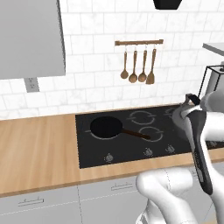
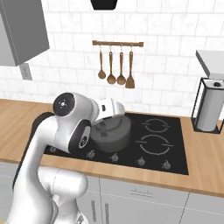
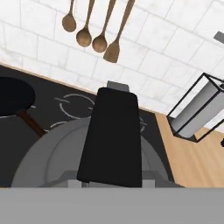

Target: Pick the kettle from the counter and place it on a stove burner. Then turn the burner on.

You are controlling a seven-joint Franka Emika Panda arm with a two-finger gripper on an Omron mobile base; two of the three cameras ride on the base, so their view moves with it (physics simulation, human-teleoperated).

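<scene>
The dark grey kettle (image 2: 113, 134) hangs by its handle above the black glass cooktop (image 2: 175, 148), over its middle. My gripper (image 2: 105, 121) is shut on the handle's black sleeve (image 3: 112, 138), which runs up the middle of the hand view with the kettle's round body (image 3: 48, 162) below it. In the left base view the kettle (image 1: 183, 114) sits at the right, partly behind my arm. Open stove burner rings (image 2: 153, 144) lie to the kettle's right, and more burner rings (image 1: 151, 133) show near the pan. The wooden counter (image 1: 39, 144) flanks the cooktop.
A black frying pan (image 1: 106, 127) occupies the left burner, handle pointing right. Silver knobs (image 1: 148, 152) line the cooktop's front edge. A paper towel holder (image 2: 209, 107) stands on the counter at right. Wooden utensils (image 1: 139, 65) hang on the wall.
</scene>
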